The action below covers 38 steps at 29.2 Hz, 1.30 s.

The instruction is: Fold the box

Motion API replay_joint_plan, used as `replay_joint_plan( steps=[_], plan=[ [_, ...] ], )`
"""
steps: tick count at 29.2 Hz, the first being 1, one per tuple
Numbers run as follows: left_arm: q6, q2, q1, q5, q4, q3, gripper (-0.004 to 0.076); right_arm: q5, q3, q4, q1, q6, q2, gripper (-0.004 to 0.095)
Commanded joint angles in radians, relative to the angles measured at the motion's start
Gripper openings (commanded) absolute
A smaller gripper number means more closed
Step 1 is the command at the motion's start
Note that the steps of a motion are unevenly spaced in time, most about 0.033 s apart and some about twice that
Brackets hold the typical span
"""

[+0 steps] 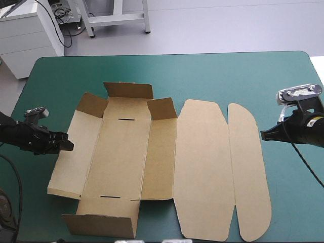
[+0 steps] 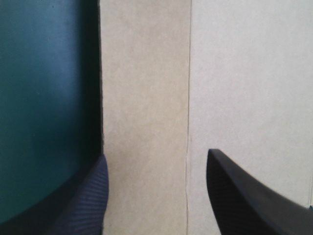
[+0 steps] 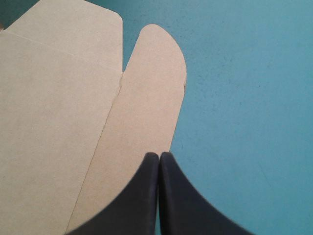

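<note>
The brown box (image 1: 126, 152) lies opened out on the teal-green cover. Its far flap (image 1: 129, 90), the two corner flaps and the near flap (image 1: 101, 223) stand raised, and its left wall is tilted up a little. The lid panel (image 1: 202, 167) and the rounded tuck flap (image 1: 249, 172) lie flat to the right. My left gripper (image 1: 68, 145) is open at the left wall's outer edge. In the left wrist view the left gripper (image 2: 156, 154) straddles the board (image 2: 234, 73) near a crease. My right gripper (image 1: 262, 134) is shut, its tip at the tuck flap's right edge. The right wrist view shows the right gripper (image 3: 159, 155) over that flap (image 3: 142, 112).
Teal-green cover (image 1: 228, 76) shows along the far side and to the right of the box. The near flap and lid reach close to the table's front edge. A white cabinet (image 1: 25, 35) stands just beyond the far-left corner.
</note>
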Motion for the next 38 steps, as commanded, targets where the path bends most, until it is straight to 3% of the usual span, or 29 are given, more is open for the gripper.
replay_joint_plan(
  steps=[1, 11, 25, 38],
  plan=[
    [-0.007, -0.033, 0.000, 0.080, -0.058, -0.018, 0.0421, -0.035, -0.024, 0.016, -0.006, -0.009, -0.012, -0.0020],
    [-0.033, -0.033, 0.000, 0.080, 0.046, 0.013, 0.0421, -0.029, -0.024, 0.016, -0.006, -0.009, -0.012, -0.0020],
    [0.023, -0.031, 0.000, 0.044, 0.023, 0.069, 0.0421, -0.029, -0.024, 0.016, -0.006, -0.009, -0.012, -0.0020],
    [0.031, -0.031, -0.033, 0.080, -0.008, 0.148, 0.0421, -0.029, -0.024, 0.016, -0.006, -0.009, -0.012, -0.0020]
  ],
)
